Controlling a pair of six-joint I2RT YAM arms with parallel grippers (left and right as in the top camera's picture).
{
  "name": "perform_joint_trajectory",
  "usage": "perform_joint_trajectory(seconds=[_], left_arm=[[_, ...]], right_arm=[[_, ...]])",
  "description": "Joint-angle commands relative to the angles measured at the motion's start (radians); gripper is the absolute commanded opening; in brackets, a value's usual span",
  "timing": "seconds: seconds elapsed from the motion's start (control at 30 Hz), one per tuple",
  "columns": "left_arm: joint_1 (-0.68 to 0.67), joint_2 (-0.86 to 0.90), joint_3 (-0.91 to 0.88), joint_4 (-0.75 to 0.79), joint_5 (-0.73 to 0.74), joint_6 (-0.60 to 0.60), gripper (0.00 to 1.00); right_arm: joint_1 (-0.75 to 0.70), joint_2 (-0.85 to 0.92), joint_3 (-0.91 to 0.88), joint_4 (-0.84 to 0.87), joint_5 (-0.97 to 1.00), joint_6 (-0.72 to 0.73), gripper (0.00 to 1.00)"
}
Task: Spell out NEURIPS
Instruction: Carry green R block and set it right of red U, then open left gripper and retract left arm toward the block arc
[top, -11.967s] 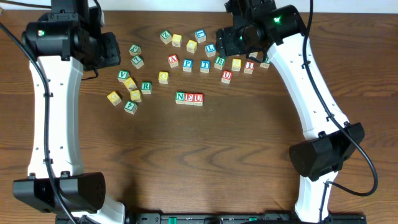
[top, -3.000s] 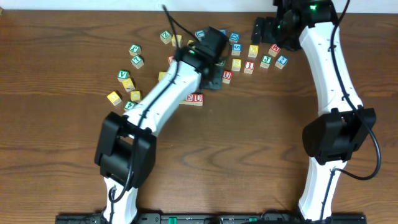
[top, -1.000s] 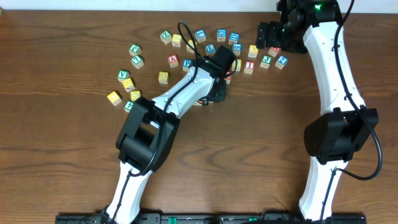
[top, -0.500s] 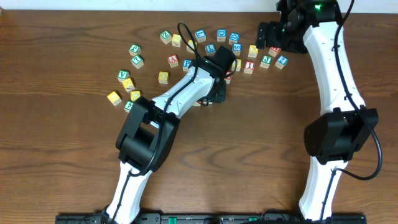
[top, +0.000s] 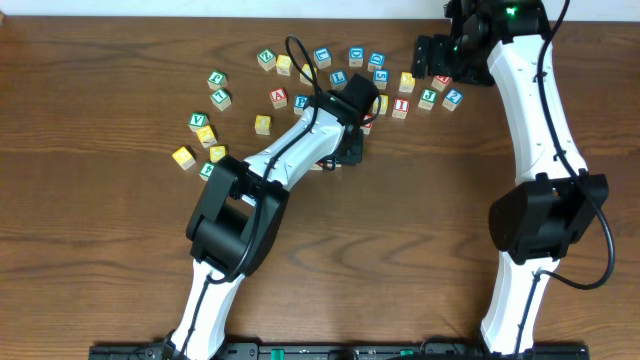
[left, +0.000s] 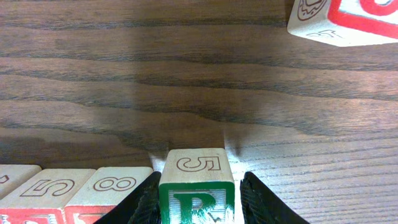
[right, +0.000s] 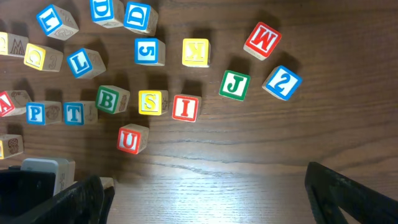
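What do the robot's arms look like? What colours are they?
The left arm and right arm are white tubes with chunky black joints and thin black cables. The right one has a tiny green light. The fingers are black.

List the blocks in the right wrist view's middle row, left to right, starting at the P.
blue P → blue T → green B → yellow S → red I → green J → blue 2

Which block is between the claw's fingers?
The green R block, flanked by the black fingers of the left claw; the neighbouring blocks sit outside them.
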Motion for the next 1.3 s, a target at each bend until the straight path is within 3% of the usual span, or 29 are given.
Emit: perform_joint_trajectory(seconds=[0.0, 0.67, 1.27], left_arm=[[0.014, -0.069, 0.028, -0.006, -0.006, 0.003, 0.4], [0.079, -0.29, 0.028, -0.015, -0.007, 0.07, 0.4], [0.306, -0.423, 0.028, -0.104, -0.006, 0.123, 0.4]], right_arm=[[-0.002, 0.01, 0.016, -0.001, 0.008, -0.01, 0.98], [0.0, 0.01, 0.016, -0.001, 0.008, -0.01, 0.99], [0.041, 0.01, 0.016, 0.006, 0.008, -0.01, 0.98]])
